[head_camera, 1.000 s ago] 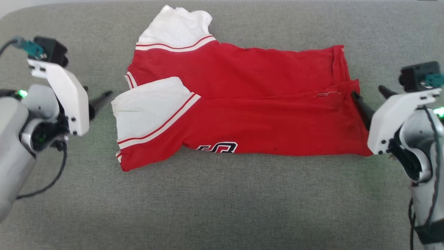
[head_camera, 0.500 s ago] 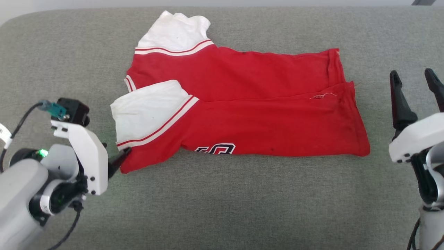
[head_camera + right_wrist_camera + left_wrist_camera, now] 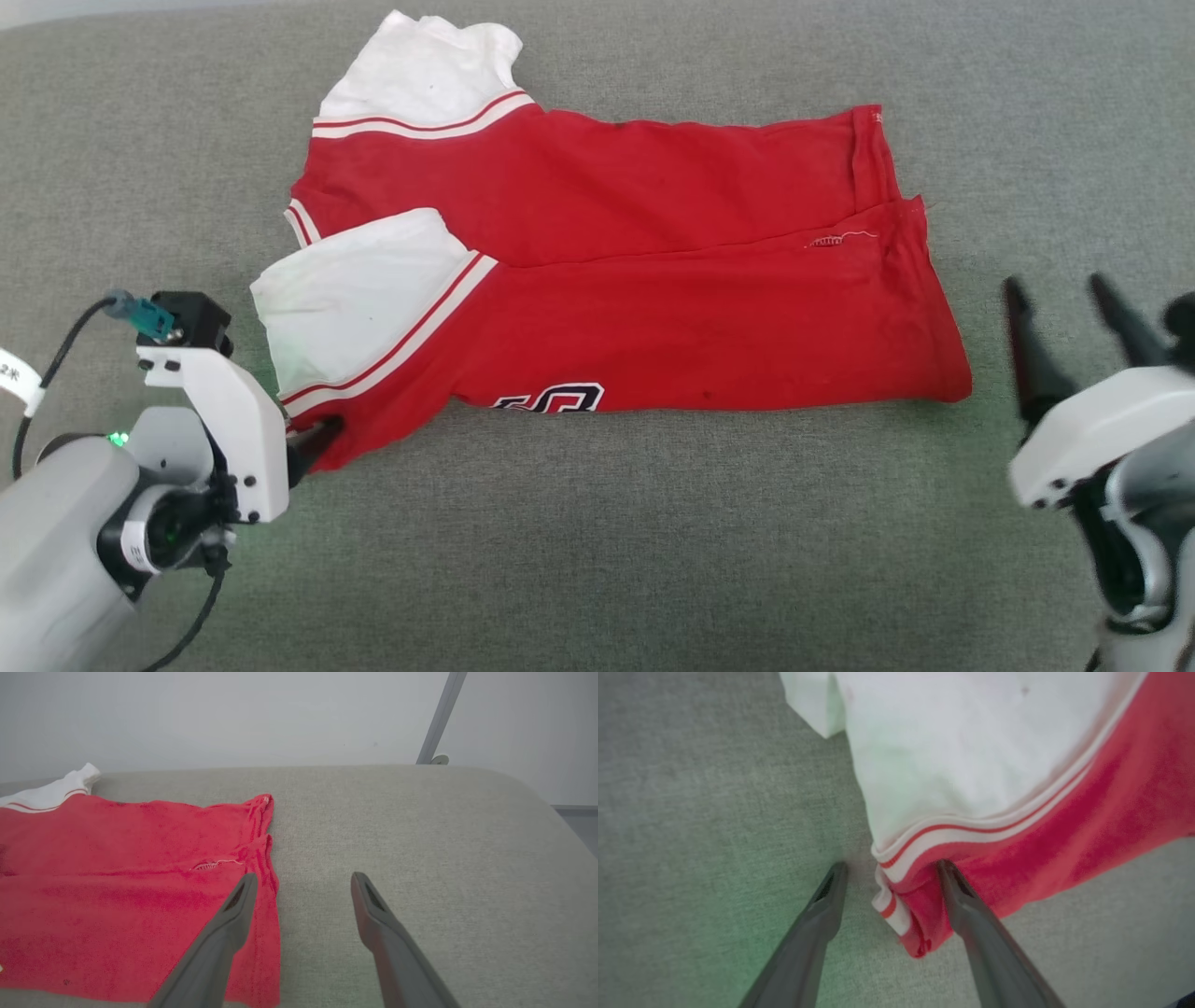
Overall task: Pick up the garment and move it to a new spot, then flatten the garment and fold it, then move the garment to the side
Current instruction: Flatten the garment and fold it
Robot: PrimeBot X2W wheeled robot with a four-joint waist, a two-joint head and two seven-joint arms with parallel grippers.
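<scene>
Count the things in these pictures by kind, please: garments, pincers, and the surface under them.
garment: 1
pincers: 2 (left pincer, right pincer, both open)
grey padded surface: 1
Total: 4

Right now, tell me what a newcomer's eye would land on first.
The red shirt with white sleeves, folded lengthwise across the grey cushion. The left gripper stands open astride its near left corner; the right gripper hangs open just off its right hem.
</scene>
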